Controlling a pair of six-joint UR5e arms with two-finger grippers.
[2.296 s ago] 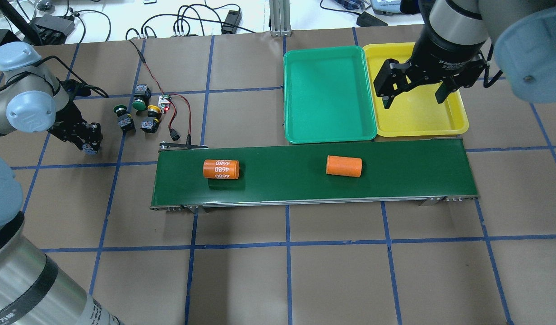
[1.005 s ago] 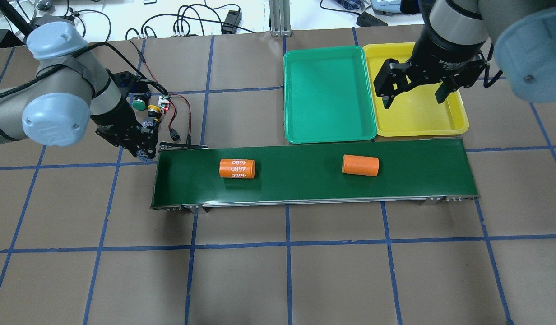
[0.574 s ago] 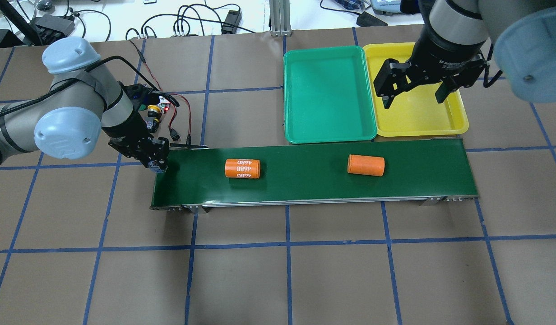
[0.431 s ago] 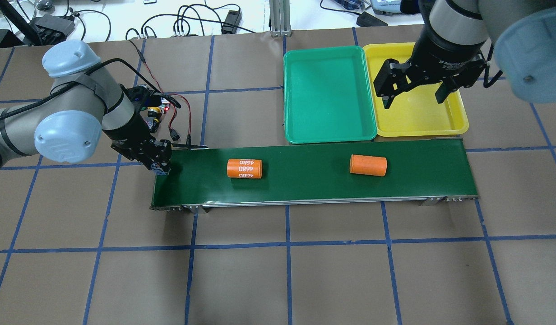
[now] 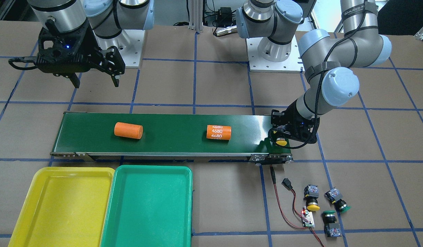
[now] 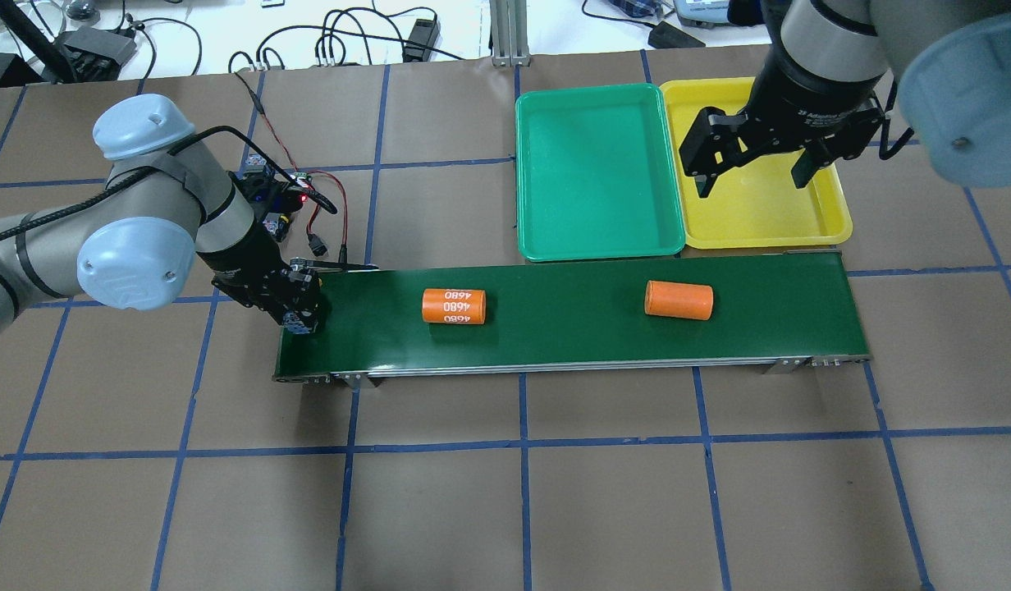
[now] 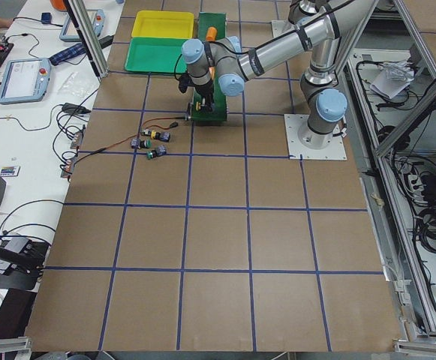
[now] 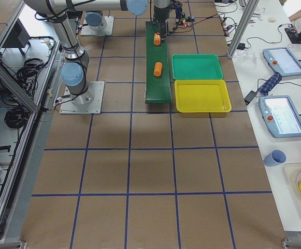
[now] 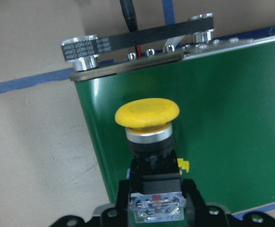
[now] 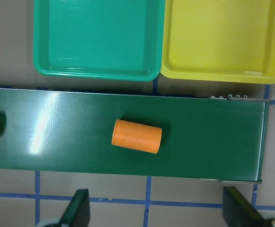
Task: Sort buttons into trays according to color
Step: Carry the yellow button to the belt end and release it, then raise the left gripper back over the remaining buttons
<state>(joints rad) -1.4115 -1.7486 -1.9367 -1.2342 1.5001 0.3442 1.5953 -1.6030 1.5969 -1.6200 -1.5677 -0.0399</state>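
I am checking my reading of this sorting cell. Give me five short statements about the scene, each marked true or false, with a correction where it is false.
1. The left end effector holds a yellow button. True.
2. The green tray contains a button. False: it is empty.
3. Two orange cylinders lie on the conveyor belt. True.
4. The right end effector is shut on a green button. False: it is open and holds nothing.
5. Three more buttons rest on the table, off the belt. True.
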